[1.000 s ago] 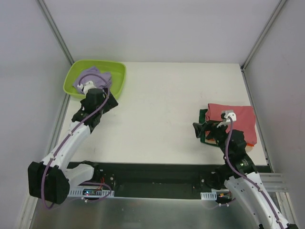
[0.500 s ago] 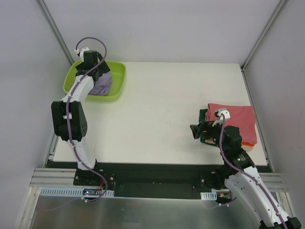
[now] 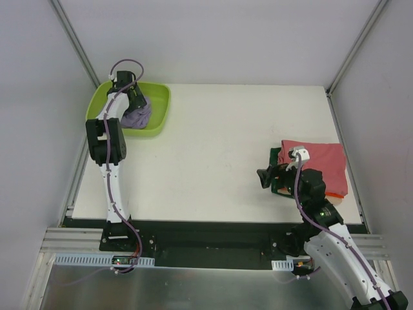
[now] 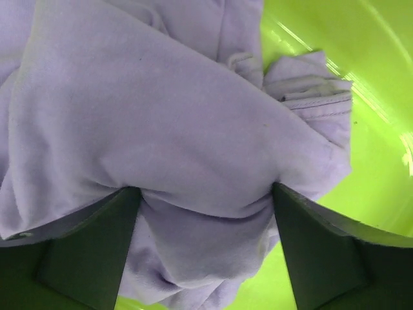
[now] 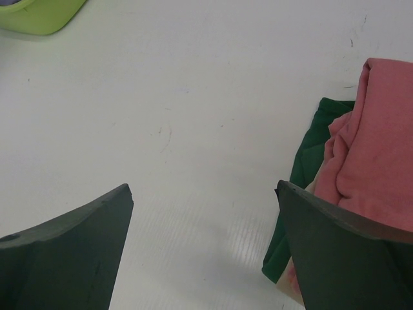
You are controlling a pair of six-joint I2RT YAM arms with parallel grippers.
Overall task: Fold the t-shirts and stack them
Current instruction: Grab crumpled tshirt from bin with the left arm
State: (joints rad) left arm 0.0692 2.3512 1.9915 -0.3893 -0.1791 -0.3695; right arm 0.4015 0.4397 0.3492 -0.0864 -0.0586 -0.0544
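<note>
The lilac-purple t-shirt lies crumpled in the lime-green tub at the table's far left. My left gripper reaches down into the tub. In the left wrist view its jaws stand wide apart, and the shirt bulges between them. The folded red t-shirt tops a stack at the right, over a dark green one, with an orange edge showing below. My right gripper is open and empty just left of the stack. The red and green shirts lie beside its right finger.
The tub's bright green wall shows right of the shirt. A corner of the tub shows far off in the right wrist view. Bare white table lies between tub and stack. Grey walls and metal posts enclose the table.
My left arm has swung from a higher, bent pose to a lower, stretched one, its gripper now down in the tub on the lilac shirt. My right gripper has shifted slightly left.
</note>
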